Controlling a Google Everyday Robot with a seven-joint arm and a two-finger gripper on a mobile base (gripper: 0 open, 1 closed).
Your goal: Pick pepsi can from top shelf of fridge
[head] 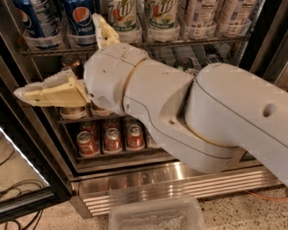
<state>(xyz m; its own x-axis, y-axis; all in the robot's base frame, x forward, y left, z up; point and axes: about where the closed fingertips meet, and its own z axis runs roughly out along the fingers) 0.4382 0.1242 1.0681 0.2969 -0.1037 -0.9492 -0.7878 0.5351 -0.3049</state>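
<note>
Two blue pepsi cans (83,19) (35,20) stand at the left end of the top shelf (180,43) of the fridge (265,31), in clear trays behind the thin rail. My gripper (56,55) is open just below and in front of them. One cream finger (47,92) points left under the shelf, and the other finger (104,30) points up beside the right pepsi can. Nothing is held between them. My white arm (202,117) hides much of the middle shelf.
White-and-green 7UP cans (123,13) and pale cans (198,15) fill the rest of the top shelf. Red cans (112,139) sit on the lowest shelf. A ribbed steel base (180,182), a clear plastic bin (155,218) and the open door (27,197) lie below.
</note>
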